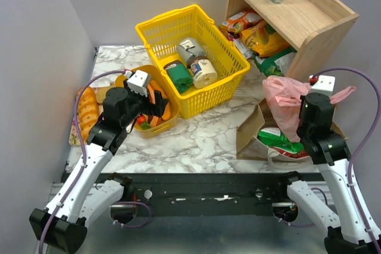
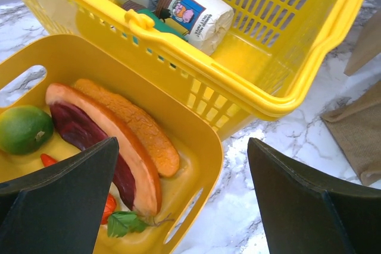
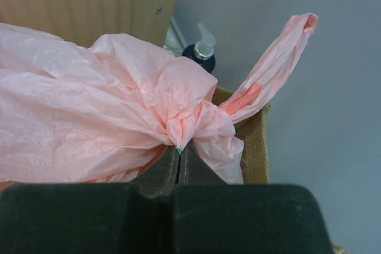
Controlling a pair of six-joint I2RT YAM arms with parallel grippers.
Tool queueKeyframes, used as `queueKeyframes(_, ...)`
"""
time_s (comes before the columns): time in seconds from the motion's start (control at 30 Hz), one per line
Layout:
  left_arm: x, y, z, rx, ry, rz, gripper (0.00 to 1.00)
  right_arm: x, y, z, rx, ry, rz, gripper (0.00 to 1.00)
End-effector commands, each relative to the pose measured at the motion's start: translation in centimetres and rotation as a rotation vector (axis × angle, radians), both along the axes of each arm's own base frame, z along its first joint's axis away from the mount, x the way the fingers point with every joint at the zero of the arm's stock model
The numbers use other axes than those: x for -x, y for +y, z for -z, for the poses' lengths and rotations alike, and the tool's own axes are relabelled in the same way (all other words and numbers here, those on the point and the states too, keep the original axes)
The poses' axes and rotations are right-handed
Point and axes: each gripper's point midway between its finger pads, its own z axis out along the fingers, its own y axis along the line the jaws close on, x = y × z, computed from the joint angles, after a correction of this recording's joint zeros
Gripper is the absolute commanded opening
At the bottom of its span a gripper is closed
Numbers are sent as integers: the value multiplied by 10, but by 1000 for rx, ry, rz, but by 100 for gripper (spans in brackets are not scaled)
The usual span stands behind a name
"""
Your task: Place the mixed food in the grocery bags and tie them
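My right gripper [image 3: 179, 150] is shut on the gathered knot of the thin pink bag [image 3: 107, 111], which bulges above the brown paper bag [image 1: 250, 130] at the right. One loose pink handle [image 3: 280, 63] sticks up to the right. A green-and-white crisp packet [image 1: 280, 141] lies in the paper bag's mouth. My left gripper [image 2: 181, 147] hangs open over the right rim of a yellow oval tub [image 2: 202, 147]. In the tub lie toy foods: a lime [image 2: 22, 128], a purple-and-orange slice [image 2: 95, 141] and an orange piece [image 2: 140, 126].
A yellow mesh basket [image 1: 196, 25] with plastic-wrapped rolls stands behind the tub. A braided bread loaf [image 1: 88, 111] lies at the far left. A wooden shelf [image 1: 309, 22] with packets and bottles stands at the back right. A pump bottle [image 3: 199, 55] stands behind the pink bag.
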Motion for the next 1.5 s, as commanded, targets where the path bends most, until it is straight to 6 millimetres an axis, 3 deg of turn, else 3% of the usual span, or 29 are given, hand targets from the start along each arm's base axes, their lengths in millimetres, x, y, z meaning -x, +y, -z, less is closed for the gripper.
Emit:
queueKeyframes(0.0,8,-11,-7,10,-29,50,97,12,-15,45,106,250,60,1)
queueKeyframes(0.27,25,-28,-14,-3,-63,112,97,40,-15,135,192,680,-18,1)
queueKeyframes(0.4,28,-30,-15,-4,-71,122,97,43,-17,116,166,618,23,2)
queueKeyframes(0.47,29,-30,-17,-3,-74,122,97,51,-26,102,200,610,80,9)
queueKeyframes(0.53,29,-31,-16,-5,-74,122,98,51,-29,84,205,581,100,31)
queueKeyframes(0.57,29,-30,-18,-4,-76,119,98,55,-29,80,196,586,108,60)
queueKeyframes(0.6,29,-30,-17,-5,-75,121,98,54,-28,75,182,574,103,67)
queueKeyframes(0.8,26,-27,-13,-26,-66,100,98,52,-2,10,-2,363,-28,73)
queueKeyframes(0.97,25,-26,-13,-30,-66,94,98,49,57,-44,-217,97,-366,79)
queueKeyframes(1.03,24,-26,-12,-33,-62,94,98,47,77,-61,-267,1,-476,79)
queueKeyframes(1.1,23,-27,-9,-36,-52,94,98,33,95,-70,-300,-56,-563,76)
queueKeyframes(1.17,23,-27,-9,-37,-53,95,98,17,112,-62,-338,-23,-618,74)
queueKeyframes(1.27,23,-26,-8,-41,-51,92,98,-13,120,-47,-358,5,-615,72)
queueKeyframes(1.43,22,-26,-8,-42,-53,89,98,-41,107,-15,-330,-4,-511,68)
queueKeyframes(1.47,23,-26,-9,-41,-55,92,98,-42,100,1,-324,23,-460,57)
